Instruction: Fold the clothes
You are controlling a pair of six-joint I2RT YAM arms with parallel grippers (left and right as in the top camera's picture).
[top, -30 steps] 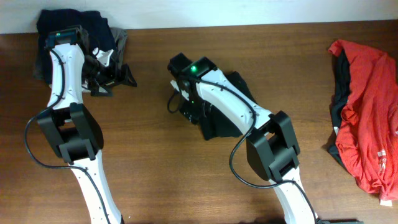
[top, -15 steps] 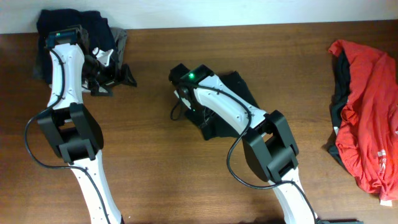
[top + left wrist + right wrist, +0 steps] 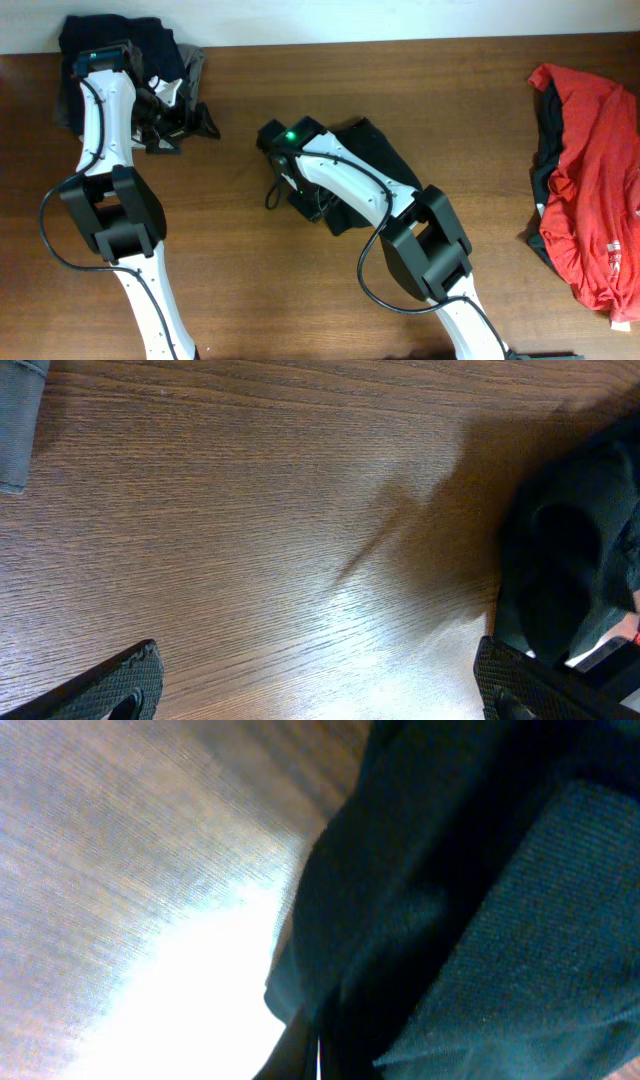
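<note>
A black garment [image 3: 372, 152] lies crumpled at the table's middle. My right gripper [image 3: 303, 198] is down at its left edge. In the right wrist view dark fabric [image 3: 470, 890] fills the right side, and the right gripper [image 3: 318, 1060] is shut with the cloth's edge pinched in it. My left gripper [image 3: 185, 122] hangs open over bare wood at the upper left, beside a dark pile of clothes [image 3: 110, 38]. In the left wrist view its fingertips [image 3: 125, 682] stand far apart with nothing between them, and the black garment [image 3: 570, 550] shows at the right.
A red garment [image 3: 592, 180] lies over a dark one [image 3: 545, 135] at the table's right edge. A grey piece [image 3: 192, 68] sits by the dark pile; grey fabric [image 3: 15, 420] also shows in the left wrist view. Both arm bases stand at the front.
My right gripper has shut on the black garment's edge and moved toward the front, dragging the cloth with it. The left arm has not moved.
</note>
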